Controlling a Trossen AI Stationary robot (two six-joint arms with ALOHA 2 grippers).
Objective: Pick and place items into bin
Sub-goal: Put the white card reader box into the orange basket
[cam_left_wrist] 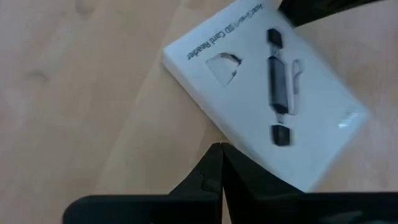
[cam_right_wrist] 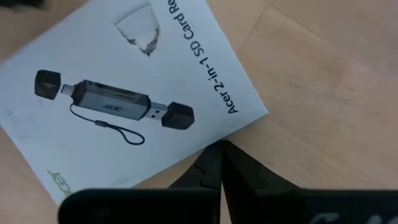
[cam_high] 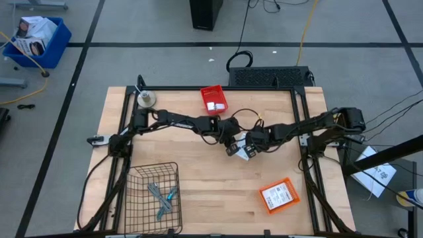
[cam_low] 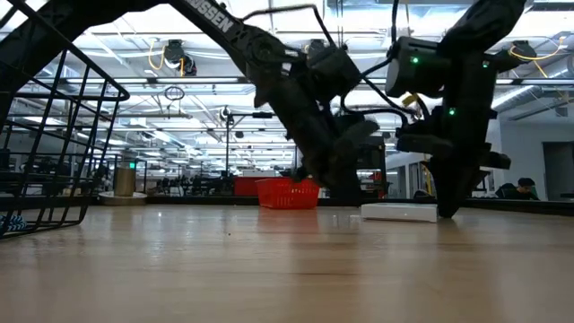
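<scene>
A flat white packet (cam_high: 243,151) printed with a card reader lies flat mid-table, seen too in the low view (cam_low: 399,212) and both wrist views (cam_left_wrist: 267,93) (cam_right_wrist: 124,106). My left gripper (cam_high: 232,148) (cam_left_wrist: 221,148) is shut, low at the packet's left side. My right gripper (cam_high: 254,144) (cam_right_wrist: 222,144) is shut, low at its right side. An orange basket with a white-labelled item inside stands near the table's near right corner. A wire basket (cam_high: 153,165) at the near left holds a teal-handled tool (cam_high: 170,196) and a grey metal tool (cam_high: 156,193). My left gripper has its shut fingertips (cam_left_wrist: 214,163) at the packet's long edge (cam_left_wrist: 239,144), coming down at a slant from the left; whether they touch, I cannot tell. My right gripper's shut fingertips (cam_right_wrist: 214,163) stand at the packet's edge near a corner (cam_right_wrist: 199,144), slanting down from the right; in the low view they meet its end (cam_low: 434,213). The packet lies flat.
A red bin (cam_high: 205,93) with white items inside stands at the table's far middle. A round silver disc (cam_high: 145,99) sits at the far left corner. Bare wood lies between the basket and the orange basket. The two arms meet close together at mid-table.
</scene>
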